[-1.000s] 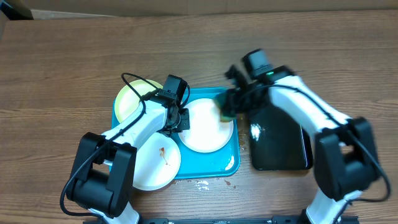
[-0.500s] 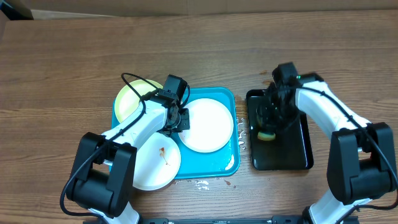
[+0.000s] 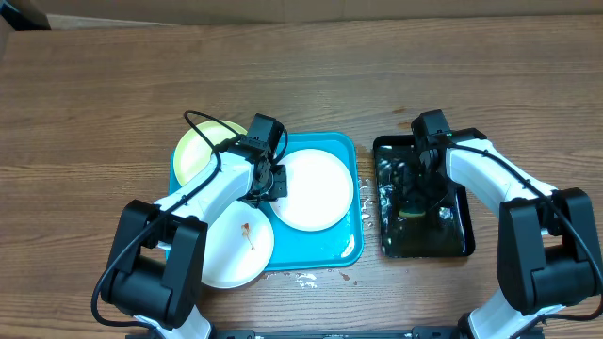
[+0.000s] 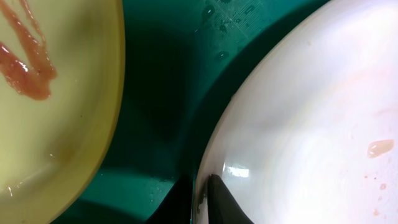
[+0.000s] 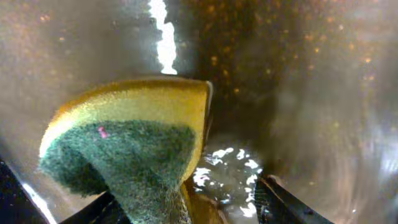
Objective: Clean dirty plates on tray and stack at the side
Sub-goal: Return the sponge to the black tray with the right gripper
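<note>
On the wooden desk (image 3: 94, 85): turquoise tray (image 3: 330, 252) at centre, and a glossy black tray (image 3: 460, 240) just to its right, not touching.

On the turquoise tray, all three plates:
- Middle white plate (image 3: 316, 193), lying flat inside the rim.
- Yellow-green plate (image 3: 193, 155), overhanging the back-left corner.
- Front white plate (image 3: 226, 259), overhanging the front-left corner.

Left gripper (image 3: 271, 184): pinching the middle white plate at its left rim, with the edge caught between the two fingers in the wrist view. Right gripper (image 3: 415, 193): down inside the black tray, opening to let go of a yellow-and-green sponge (image 5: 134, 143) on the wet, shiny bottom.

Seems early in the job. Nothing stacked at the side yet.
- A reddish smear on the yellow-green plate.
- A small brown smear on the front white plate.
- Only a faint pinkish spot and some droplets on the middle one.

By that reckoning, one plate nearly clean, two yet to be scrubbed, and all the stacking left to do.
</note>
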Controlling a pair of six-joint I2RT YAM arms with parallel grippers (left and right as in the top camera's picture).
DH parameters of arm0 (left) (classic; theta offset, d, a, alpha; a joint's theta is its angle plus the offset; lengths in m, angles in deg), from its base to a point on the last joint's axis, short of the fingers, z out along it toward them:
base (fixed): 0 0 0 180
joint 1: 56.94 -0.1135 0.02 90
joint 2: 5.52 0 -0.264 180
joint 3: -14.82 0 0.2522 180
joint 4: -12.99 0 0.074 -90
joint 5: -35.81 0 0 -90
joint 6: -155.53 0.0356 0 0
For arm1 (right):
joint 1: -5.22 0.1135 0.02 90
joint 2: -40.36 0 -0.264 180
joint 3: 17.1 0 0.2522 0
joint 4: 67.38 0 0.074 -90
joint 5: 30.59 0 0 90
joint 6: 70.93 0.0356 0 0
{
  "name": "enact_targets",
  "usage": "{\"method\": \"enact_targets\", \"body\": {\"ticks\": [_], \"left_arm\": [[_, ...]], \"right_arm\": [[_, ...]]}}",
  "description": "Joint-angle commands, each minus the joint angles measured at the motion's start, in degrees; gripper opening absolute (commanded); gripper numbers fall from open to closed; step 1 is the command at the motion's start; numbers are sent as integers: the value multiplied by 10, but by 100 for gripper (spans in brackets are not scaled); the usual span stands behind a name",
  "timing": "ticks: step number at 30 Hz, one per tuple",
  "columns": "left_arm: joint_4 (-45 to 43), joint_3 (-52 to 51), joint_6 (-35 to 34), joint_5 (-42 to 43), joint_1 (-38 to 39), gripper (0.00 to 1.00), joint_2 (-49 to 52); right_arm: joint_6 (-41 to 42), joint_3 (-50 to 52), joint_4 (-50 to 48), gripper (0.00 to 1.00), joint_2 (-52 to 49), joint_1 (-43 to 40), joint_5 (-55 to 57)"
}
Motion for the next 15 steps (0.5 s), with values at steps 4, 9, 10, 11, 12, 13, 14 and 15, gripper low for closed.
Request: {"method": "enact_targets", "body": {"ticks": [4,9,10,11,12,13,14,15], "left_arm": [[2,-6,-2,-8,4,15,10],[2,-6,-2,-8,4,20,10],[2,-6,-2,-8,4,21,10],[2,-6,-2,-8,4,21,10],[2,-6,-2,-8,4,21,10],[2,-6,-2,-8,4,21,10],[2,-6,-2,-8,4,20,10],[2,-6,-2,-8,4,20,10]], "right_arm": [[0,13,23,68,-3,-2,16],[-3,12,33,72,-3,-2,-7],[-15,12,33,75,-3,-2,-30],[-23,12,33,77,-3,-2,-43],[-31,12,33,78,-3,-2,-49],[-32,12,33,78,-3,-2,-49],[-32,12,35,77,-3,-2,-49],[-32,12,42,76,-3,-2,-49]]}}
